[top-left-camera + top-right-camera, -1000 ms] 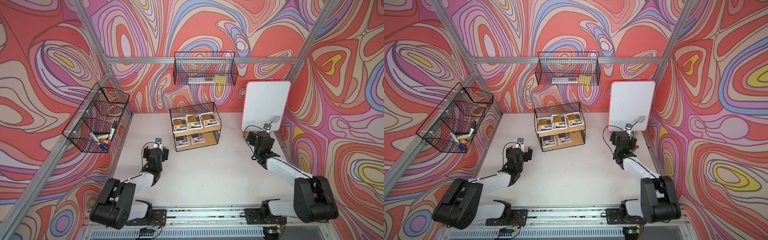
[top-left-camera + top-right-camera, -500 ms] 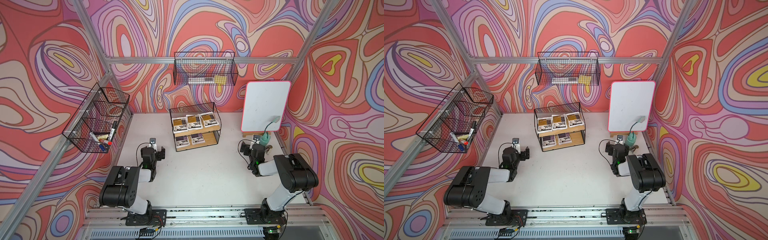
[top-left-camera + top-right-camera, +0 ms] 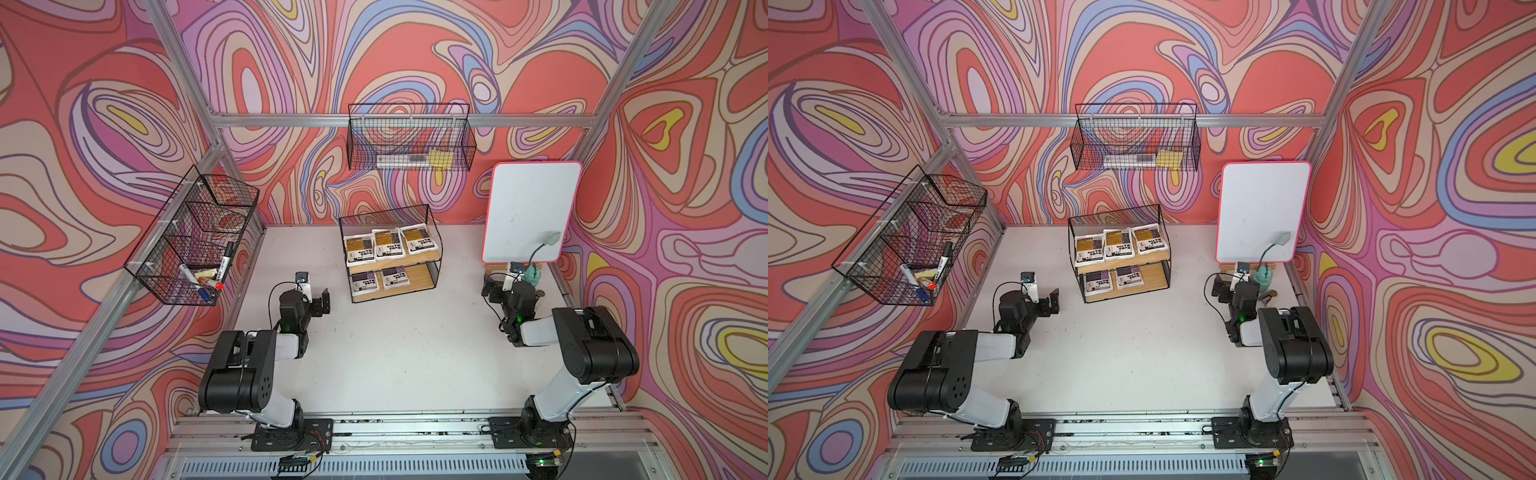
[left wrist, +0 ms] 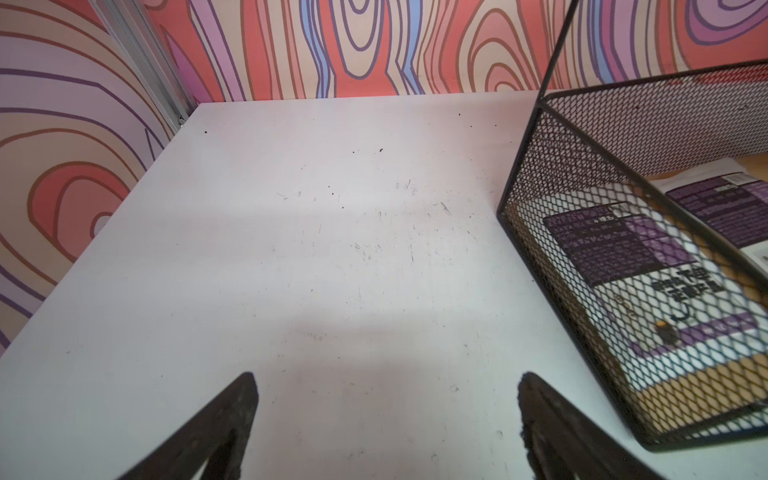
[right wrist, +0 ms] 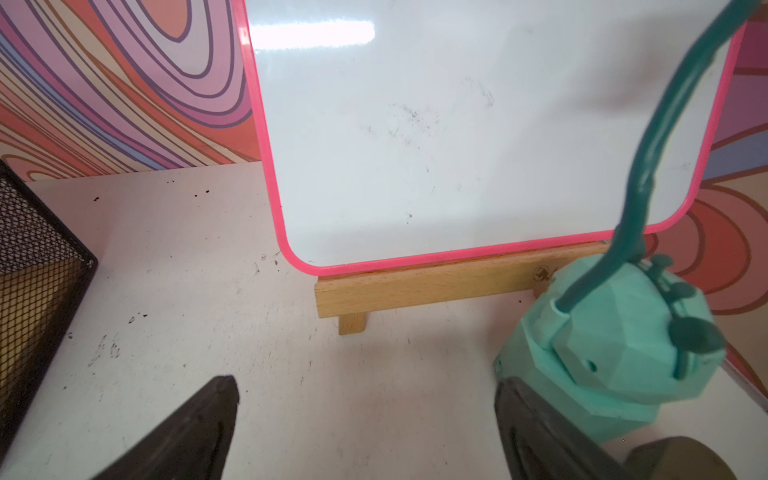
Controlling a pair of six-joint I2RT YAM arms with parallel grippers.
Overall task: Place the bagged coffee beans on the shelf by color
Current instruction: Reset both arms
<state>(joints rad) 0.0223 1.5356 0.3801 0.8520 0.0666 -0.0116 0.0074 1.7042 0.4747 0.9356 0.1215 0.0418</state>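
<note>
Both arms have changed their bend since a second ago, and the right claw has come down closer to the table. Over the last half second they have hardly shifted, and the bags have not moved at all.

Your left claw (image 4: pixel 386 382) stands wide open with nothing between its dark, wedge-shaped, rough-edged fingers (image 4: pixel 228 415). It sits low over the matte white table (image 4: pixel 332 249), which is scuffed and speckled with dark crumbs. Your right claw (image 5: pixel 365 386) is spread just as wide and is also empty. One of its fingers sits just beside the faceted mint-green lamp base (image 5: pixel 615 345), and you cannot tell whether they touch.

Out from the left claw, the shelf (image 3: pixel 419 275) stands near on its right, made of light wooden boards in a black wire frame with fine mesh sides. Three orange-brown bags (image 3: pixel 389 244) lie flat side by side on the upper board. Two purple bags (image 3: pixel 365 282) lie side by side on the lower board, with bare wood at its right end. All five are smooth white pouches.

Beyond the right claw, a glossy whiteboard (image 5: pixel 457 124) with a pink rim and rounded corners leans on a wooden stand (image 5: pixel 436 282). Between the two claws the table lies open. Walls close both sides, and two black wire baskets (image 3: pixel 409 141) hang on the left and back walls.
</note>
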